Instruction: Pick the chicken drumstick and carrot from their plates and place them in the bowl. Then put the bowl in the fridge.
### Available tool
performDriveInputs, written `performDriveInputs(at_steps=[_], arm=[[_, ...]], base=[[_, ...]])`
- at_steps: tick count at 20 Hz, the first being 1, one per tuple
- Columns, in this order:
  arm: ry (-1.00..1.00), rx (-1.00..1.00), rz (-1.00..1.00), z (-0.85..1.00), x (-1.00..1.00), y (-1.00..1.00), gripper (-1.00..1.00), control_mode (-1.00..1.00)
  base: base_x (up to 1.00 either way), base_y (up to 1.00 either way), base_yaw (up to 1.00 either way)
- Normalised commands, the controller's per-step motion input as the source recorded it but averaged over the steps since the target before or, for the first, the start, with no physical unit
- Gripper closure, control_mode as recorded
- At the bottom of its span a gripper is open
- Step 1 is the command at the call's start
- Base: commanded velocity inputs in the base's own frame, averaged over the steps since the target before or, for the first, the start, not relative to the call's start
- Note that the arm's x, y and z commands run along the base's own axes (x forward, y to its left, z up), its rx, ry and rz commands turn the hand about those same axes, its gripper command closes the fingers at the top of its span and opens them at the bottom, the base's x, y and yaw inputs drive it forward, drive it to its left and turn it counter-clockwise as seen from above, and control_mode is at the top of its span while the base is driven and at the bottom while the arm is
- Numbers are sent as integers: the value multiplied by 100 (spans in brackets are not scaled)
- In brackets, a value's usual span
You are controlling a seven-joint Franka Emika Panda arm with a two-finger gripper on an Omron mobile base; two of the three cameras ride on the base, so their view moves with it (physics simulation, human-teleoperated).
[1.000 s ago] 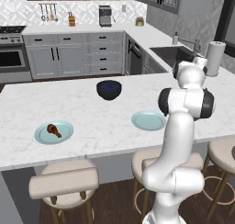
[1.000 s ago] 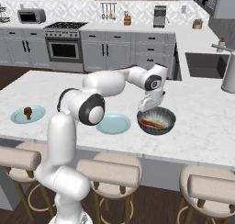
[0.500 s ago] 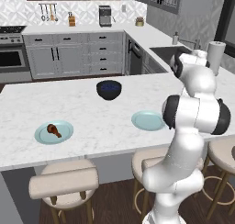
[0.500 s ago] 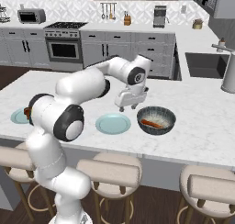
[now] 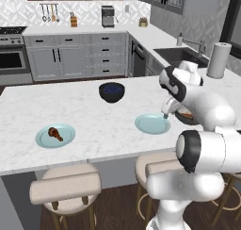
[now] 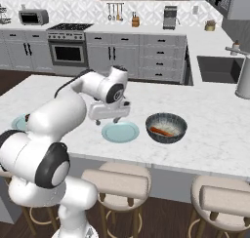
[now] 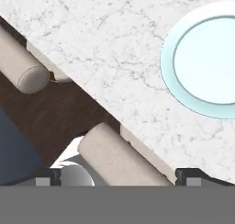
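Island counter (image 6: 215, 129): work surface. Bowl (image 6: 166, 128) holds carrot (image 6: 161, 131). Near plate (image 6: 120, 132) bare. Gripper (image 6: 108, 119) wide open, empty, over the counter's front edge beside it. Chicken drumstick (image 5: 54, 133) on far plate (image 5: 55, 135). Traverse high, centre jaws across meaty end, descend vertical.

white veined marble counter (image 6: 205, 134), glossy teal glazed plate (image 7: 206, 62), matt padded stools (image 5: 66, 186).

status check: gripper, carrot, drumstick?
Gripper open, empty, over the counter's front edge by the bare plate. Carrot in the bowl. Chicken drumstick on its plate, far side. Nothing in the way.
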Motion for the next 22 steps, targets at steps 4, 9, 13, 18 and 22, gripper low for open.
performDriveInputs(at_steps=[4,9,13,18,22], arm=[[0,-3,-27,0,0,100,-100,-100],[0,-5,-28,0,1,100,-100,-100],[-4,-17,-24,0,6,100,-100,-100],[-1,-16,-9,0,30,100,-100,-100],[0,-16,0,0,49,100,-100,-100]], base=[[0,0,0],[0,0,0],[0,0,0],[0,0,0],[0,0,0]])
